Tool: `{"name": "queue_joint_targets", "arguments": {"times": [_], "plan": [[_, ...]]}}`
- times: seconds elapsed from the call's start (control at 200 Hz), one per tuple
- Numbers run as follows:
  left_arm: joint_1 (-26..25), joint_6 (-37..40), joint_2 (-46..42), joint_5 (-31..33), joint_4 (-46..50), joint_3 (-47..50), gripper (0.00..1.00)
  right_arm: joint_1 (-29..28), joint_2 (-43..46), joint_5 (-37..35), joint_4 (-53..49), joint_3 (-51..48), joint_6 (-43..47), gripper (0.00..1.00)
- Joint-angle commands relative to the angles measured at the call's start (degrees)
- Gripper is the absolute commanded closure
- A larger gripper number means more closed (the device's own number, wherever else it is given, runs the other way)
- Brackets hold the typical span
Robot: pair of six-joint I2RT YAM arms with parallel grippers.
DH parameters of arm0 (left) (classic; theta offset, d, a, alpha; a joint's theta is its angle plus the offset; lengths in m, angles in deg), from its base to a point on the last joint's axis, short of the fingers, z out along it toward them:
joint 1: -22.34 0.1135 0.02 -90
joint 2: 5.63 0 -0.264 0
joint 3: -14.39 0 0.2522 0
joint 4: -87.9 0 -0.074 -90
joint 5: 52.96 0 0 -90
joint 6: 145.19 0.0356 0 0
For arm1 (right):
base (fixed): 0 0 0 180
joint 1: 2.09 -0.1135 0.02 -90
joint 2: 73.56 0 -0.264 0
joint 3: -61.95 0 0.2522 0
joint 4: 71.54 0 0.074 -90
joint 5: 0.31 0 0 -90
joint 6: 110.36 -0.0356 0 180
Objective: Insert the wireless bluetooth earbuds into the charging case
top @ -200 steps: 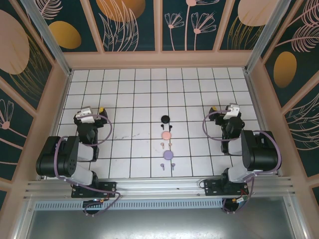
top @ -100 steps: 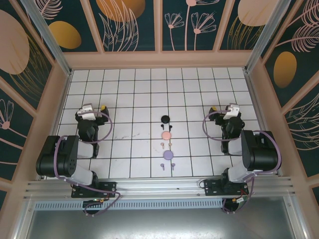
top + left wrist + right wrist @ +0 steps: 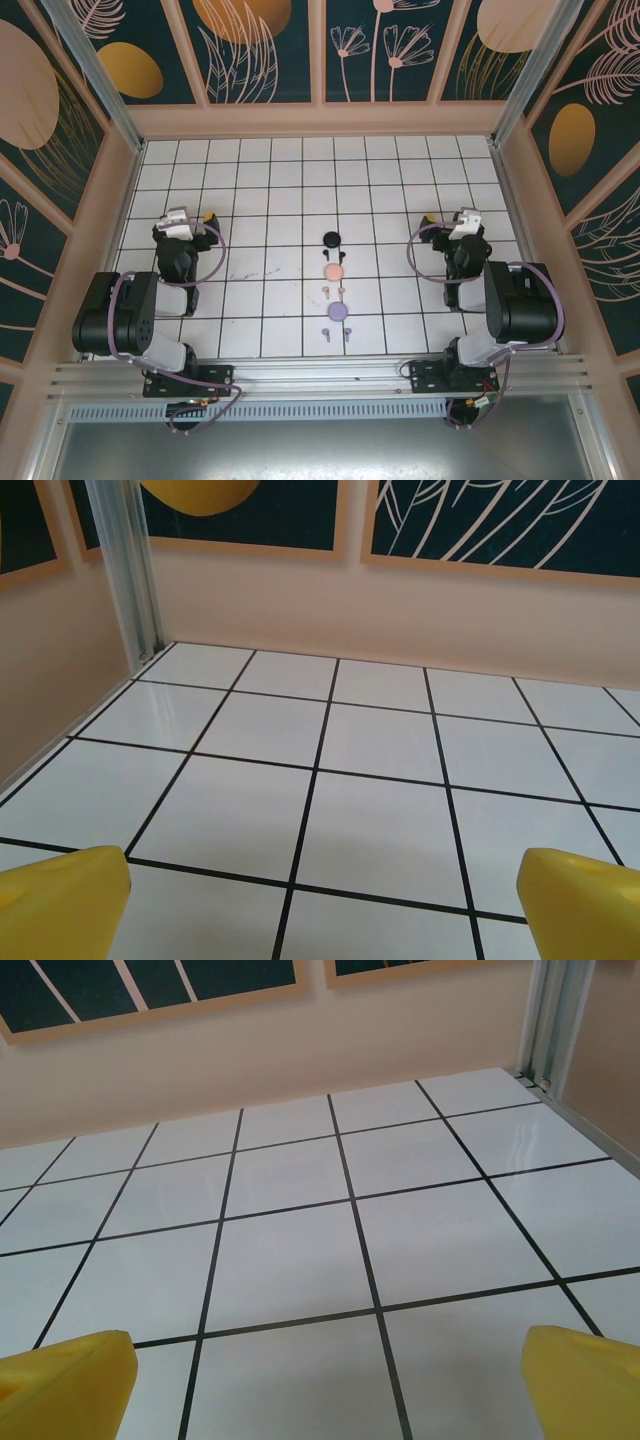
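A white tiled desk (image 3: 260, 180) is enclosed by patterned panels. The earbuds (image 3: 326, 291) are laid centrally, at six o'clock of each case (image 3: 333, 271), judged within both arms' reach. The left fingers (image 3: 60, 900) and right fingers (image 3: 585, 1380) are spread open, empty.

No writing, label, brand, number or sign can be read anywhere. The wall panels (image 3: 262, 50) carry drawn leaves, flowers and ovals without lettering, and the tiled bench (image 3: 260, 200) bears a plain black grid. Any marks on the arms (image 3: 120, 320) are too small to make out.
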Motion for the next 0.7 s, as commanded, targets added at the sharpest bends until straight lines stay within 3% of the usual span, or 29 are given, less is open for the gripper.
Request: {"name": "queue_joint_targets", "arguments": {"times": [0.0,0.065,0.155,0.405,0.581,0.696], "plan": [[0.4,1.4,-0.5,-2.4,0.7,-1.1,0.05,-0.2,0.5,-0.5,0.1,1.1,0.1,0.01],[0.5,1.4,-2.9,-2.0,7.4,-3.8,0.07,-1.4,3.6,-4.3,-4.9,2.7,0.0,0.01],[0.4,1.3,-6.4,-1.6,19.1,-9.1,0.06,-2.0,8.9,-6.2,-19.1,7.6,-1.3,0.01],[0.3,-5.1,-14.4,-4.4,31.4,-15.6,0.03,-1.2,17.0,-9.0,-50.4,23.1,-17.7,0.01],[0.3,-15.4,-18.8,-7.8,41.1,-20.8,0.01,-1.4,18.8,0.9,-61.7,29.4,-19.0,0.01],[0.0,-21.6,-19.0,-11.5,47.7,-24.8,0.01,-5.8,19.8,3.2,-69.6,32.7,-18.7,0.01]]}}
